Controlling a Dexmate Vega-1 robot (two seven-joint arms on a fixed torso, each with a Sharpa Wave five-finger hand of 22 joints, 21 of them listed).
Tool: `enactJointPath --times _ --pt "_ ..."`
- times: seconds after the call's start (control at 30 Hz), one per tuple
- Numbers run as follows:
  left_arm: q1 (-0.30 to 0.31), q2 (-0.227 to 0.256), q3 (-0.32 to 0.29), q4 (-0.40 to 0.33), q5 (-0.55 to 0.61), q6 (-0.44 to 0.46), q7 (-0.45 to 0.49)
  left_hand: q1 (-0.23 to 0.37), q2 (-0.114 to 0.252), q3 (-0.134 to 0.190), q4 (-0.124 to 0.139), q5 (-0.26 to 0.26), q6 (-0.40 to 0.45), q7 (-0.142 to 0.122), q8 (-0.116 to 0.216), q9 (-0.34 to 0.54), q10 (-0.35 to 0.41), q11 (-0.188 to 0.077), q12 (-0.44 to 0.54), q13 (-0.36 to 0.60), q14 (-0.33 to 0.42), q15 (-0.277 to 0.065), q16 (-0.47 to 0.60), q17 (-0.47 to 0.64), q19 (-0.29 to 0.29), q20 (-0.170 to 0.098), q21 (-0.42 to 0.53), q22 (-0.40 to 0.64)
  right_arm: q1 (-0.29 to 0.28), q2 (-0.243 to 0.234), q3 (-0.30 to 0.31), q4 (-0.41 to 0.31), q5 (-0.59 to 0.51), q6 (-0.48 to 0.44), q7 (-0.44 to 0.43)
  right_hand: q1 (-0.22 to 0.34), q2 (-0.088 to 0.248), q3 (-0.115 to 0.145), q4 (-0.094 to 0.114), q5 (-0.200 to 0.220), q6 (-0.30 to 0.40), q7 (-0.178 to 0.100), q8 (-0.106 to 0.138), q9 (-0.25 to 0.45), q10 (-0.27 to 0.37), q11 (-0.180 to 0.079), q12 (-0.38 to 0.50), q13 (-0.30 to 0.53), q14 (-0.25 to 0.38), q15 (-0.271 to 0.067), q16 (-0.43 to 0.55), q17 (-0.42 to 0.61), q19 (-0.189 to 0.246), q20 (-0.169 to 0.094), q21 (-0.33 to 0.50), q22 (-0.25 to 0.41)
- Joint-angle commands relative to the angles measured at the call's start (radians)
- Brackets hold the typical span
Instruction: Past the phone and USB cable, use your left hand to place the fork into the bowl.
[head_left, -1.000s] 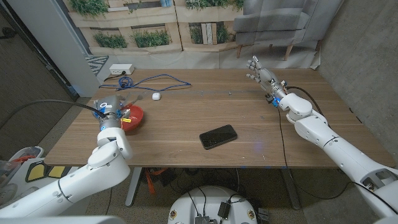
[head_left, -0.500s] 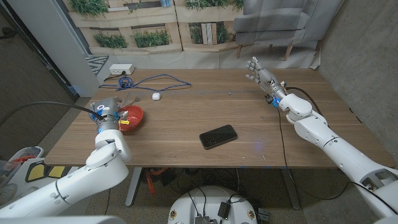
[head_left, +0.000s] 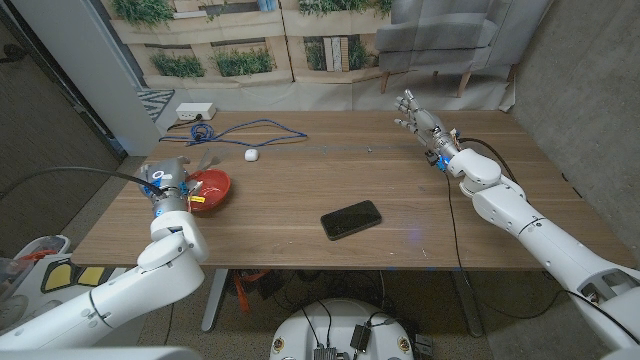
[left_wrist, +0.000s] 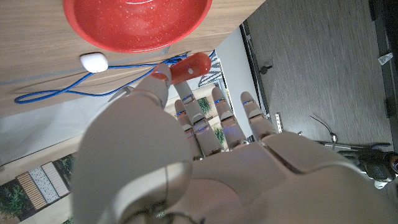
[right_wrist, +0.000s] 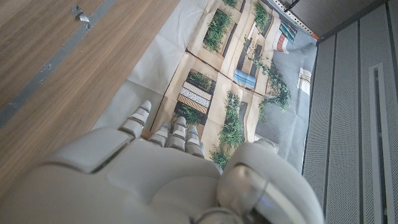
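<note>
Left hand holds fork by red handle, pinched between thumb and fingers. Red bowl sits just beside left hand, toward table middle (very near). Fork handle short, red, rounded; prongs hard to see. Right hand far across table, fingers apart, holds nothing. Phone lies mid-table, blue USB cable at back.

In the head view the bowl is found at the left of the frame on the bench, just right of the left hand. The phone is placed right of the bowl, near the frame's centre. The USB cable is laid behind the bowl, toward the upper left. The right hand is seen at the upper right, over the far edge.
</note>
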Motion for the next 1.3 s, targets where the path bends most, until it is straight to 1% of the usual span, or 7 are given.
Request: enactJointPath --times 0.03,0.2,0.27,0.37,0.6,0.83,1.3 --pt "-0.012 0.005 0.019 0.049 0.0 -0.015 0.026 -0.001 0.005 0.009 -0.002 0.006 0.006 -0.004 0.007 0.006 -0.004 0.001 0.011 0.001 -0.007 -0.115 -0.002 0.006 -0.007 -0.002 -0.004 0.002 0.015 0.005 -0.006 -0.007 -0.014 -0.017 -0.016 0.006 0.0 -0.001 -0.006 -0.003 0.002 -0.004 -0.001 0.006 0.005 -0.003 0.001 0.005 -0.002 -0.031 0.001 0.001 0.004 0.005 -0.002 0.005" --pt "-0.013 0.004 0.022 0.074 0.012 -0.023 0.046 -0.002 0.005 0.009 -0.002 0.006 0.009 -0.003 0.009 0.006 -0.004 0.001 0.012 0.0 -0.006 -0.116 -0.002 0.006 -0.008 -0.002 -0.004 0.001 0.015 0.008 -0.007 -0.006 -0.017 -0.011 -0.018 0.006 0.0 0.0 -0.006 -0.003 0.001 -0.003 -0.001 0.006 0.006 -0.001 0.001 0.005 -0.002 -0.031 0.001 0.001 0.004 0.005 -0.002 0.005" --pt "-0.006 -0.008 0.019 0.092 0.021 -0.037 0.07 -0.003 0.004 0.01 -0.002 0.006 -0.03 -0.007 -0.005 0.006 -0.001 0.001 0.015 -0.002 -0.002 -0.12 -0.002 0.007 -0.014 0.002 -0.005 0.0 0.012 0.008 -0.006 -0.01 -0.016 -0.012 -0.022 0.006 0.0 0.0 -0.006 -0.003 0.001 -0.003 -0.001 0.006 0.006 -0.002 0.001 0.005 -0.002 -0.03 0.001 0.001 0.005 0.005 -0.002 0.005" --pt "0.001 -0.014 0.009 0.097 0.018 -0.042 0.072 -0.004 0.005 0.01 -0.001 0.006 -0.04 -0.005 -0.007 0.006 -0.002 0.001 0.016 -0.003 -0.001 -0.12 -0.001 0.008 -0.016 0.005 -0.006 -0.001 0.007 0.004 -0.006 -0.02 -0.019 -0.015 -0.026 0.006 0.0 0.0 -0.006 -0.003 0.001 -0.003 -0.001 0.006 0.006 -0.003 0.001 0.005 -0.002 -0.03 0.001 0.001 0.005 0.005 -0.002 0.005" --pt "0.015 -0.019 0.006 0.099 0.013 -0.047 0.069 -0.004 0.003 0.01 -0.002 0.006 -0.026 -0.007 0.001 0.006 -0.003 0.001 0.019 -0.002 -0.001 -0.122 -0.003 0.008 -0.017 0.005 -0.005 -0.001 -0.003 -0.001 -0.004 -0.032 -0.019 -0.016 -0.03 0.007 -0.001 0.0 -0.006 -0.003 0.001 -0.002 -0.001 0.006 0.006 -0.002 0.001 0.005 -0.003 -0.031 0.001 0.001 0.005 0.004 -0.001 0.005" --pt "0.026 -0.013 0.004 0.105 0.011 -0.054 0.067 -0.006 0.009 0.014 0.001 0.006 -0.025 -0.008 0.004 0.006 -0.012 0.001 0.022 0.001 -0.005 -0.119 -0.005 0.011 -0.024 0.021 -0.007 -0.002 -0.002 -0.001 -0.007 -0.039 -0.025 -0.021 -0.033 0.007 0.0 0.0 -0.007 -0.003 0.001 -0.002 -0.001 0.006 0.005 0.0 0.001 0.005 -0.002 -0.031 0.001 0.001 0.005 0.005 -0.001 0.005" --pt "0.035 -0.003 0.009 0.127 0.002 -0.069 0.052 -0.008 0.008 0.016 0.001 0.006 -0.021 -0.012 0.007 0.006 -0.013 0.001 0.029 0.003 -0.003 -0.127 -0.006 0.013 -0.025 0.015 -0.005 -0.003 0.001 0.005 -0.011 -0.041 -0.028 -0.025 -0.039 0.008 0.003 0.003 -0.007 -0.003 0.004 -0.005 0.0 0.006 0.007 -0.01 0.001 0.005 -0.001 -0.032 0.001 0.001 0.006 0.004 -0.001 0.005"
